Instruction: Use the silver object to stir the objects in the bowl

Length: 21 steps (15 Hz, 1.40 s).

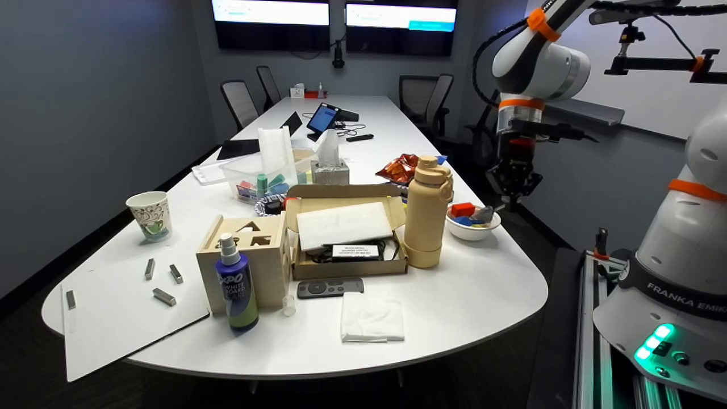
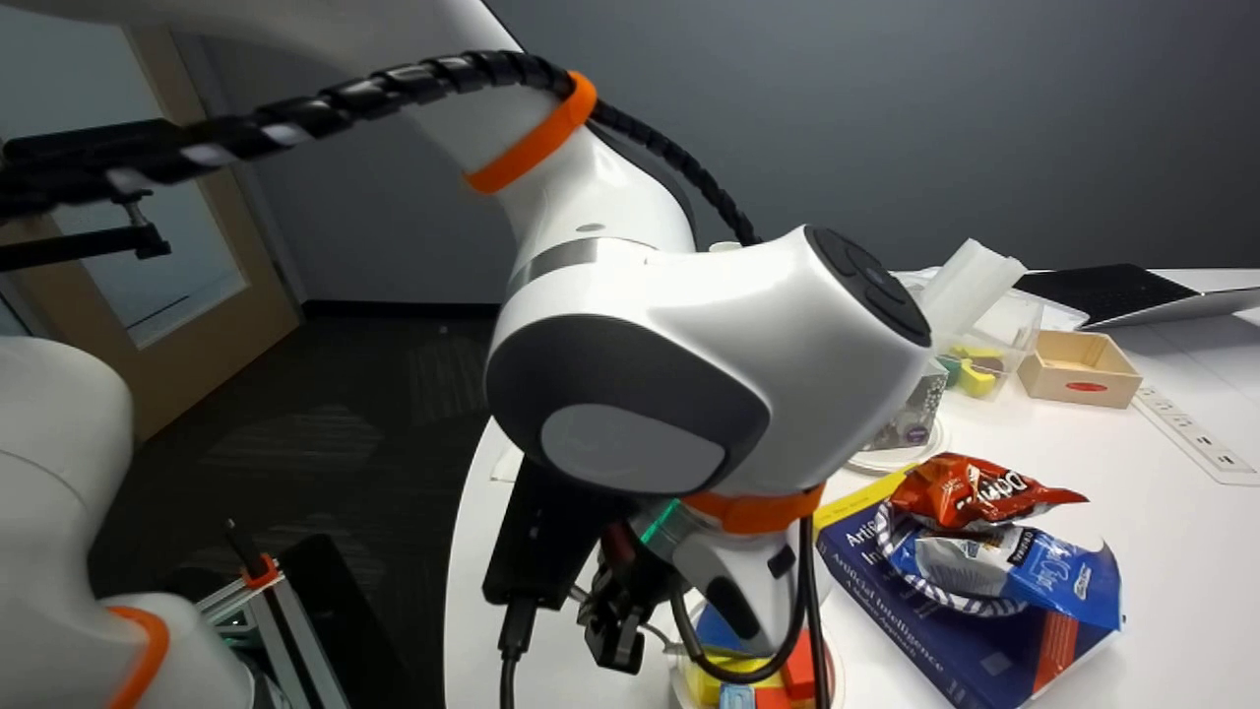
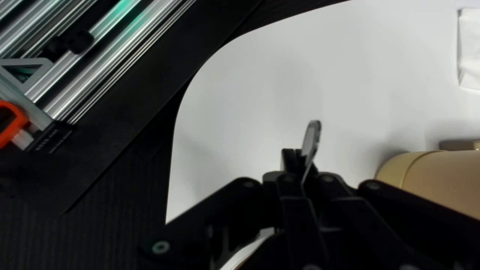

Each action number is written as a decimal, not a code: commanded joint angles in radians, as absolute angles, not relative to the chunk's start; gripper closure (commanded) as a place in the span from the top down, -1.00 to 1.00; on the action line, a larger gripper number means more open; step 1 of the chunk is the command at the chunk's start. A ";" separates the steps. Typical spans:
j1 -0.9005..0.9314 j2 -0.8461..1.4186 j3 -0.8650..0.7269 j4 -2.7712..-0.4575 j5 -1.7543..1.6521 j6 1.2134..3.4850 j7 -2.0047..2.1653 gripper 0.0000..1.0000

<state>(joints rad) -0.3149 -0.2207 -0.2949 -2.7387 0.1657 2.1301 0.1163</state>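
The small white bowl (image 1: 472, 232) stands near the table's edge, beside the tan jug. It holds several colored blocks; a red block (image 1: 463, 209) and a blue block (image 1: 463, 220) show, and a red block (image 2: 799, 670) and yellow block (image 2: 711, 684) show in an exterior view. My gripper (image 1: 512, 199) is beside and slightly above the bowl, shut on the thin silver object (image 1: 500, 208), which reaches over the bowl's rim. In the wrist view the silver object's flat end (image 3: 311, 140) sticks out past the fingertips (image 3: 294, 154). Only part of the bowl's rim (image 3: 245, 250) shows there; its contents are hidden.
The tall tan jug (image 1: 426, 218) stands close to the bowl; it also shows in the wrist view (image 3: 431, 176). An open cardboard box (image 1: 349, 268) is beyond it. A book (image 2: 915, 620) with snack bags (image 2: 975, 492) lies near the bowl. The table's rounded edge runs beneath the arm.
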 commanded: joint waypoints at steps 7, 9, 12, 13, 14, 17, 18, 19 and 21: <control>-0.308 -0.205 -0.284 -2.748 0.138 2.230 0.125 -0.98; -0.294 -0.192 -0.299 -2.745 0.219 2.227 0.054 -0.98; -0.275 -0.189 -0.319 -2.745 0.356 2.187 -0.071 -0.98; -0.272 -0.185 -0.321 -2.743 0.384 2.165 -0.101 -0.98; -0.273 -0.181 -0.317 -2.740 0.384 2.138 -0.107 -0.98; -0.292 -0.173 -0.290 -2.737 0.282 2.114 -0.017 -0.98; -0.295 -0.174 -0.282 -2.738 0.247 2.120 0.018 -0.98; -0.298 -0.175 -0.272 -2.740 0.205 2.131 0.060 -0.98; -0.303 -0.178 -0.250 -2.742 0.111 2.148 0.161 -0.98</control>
<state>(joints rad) -0.2877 -0.1817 -0.2820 -2.7440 0.2286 2.1402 0.0229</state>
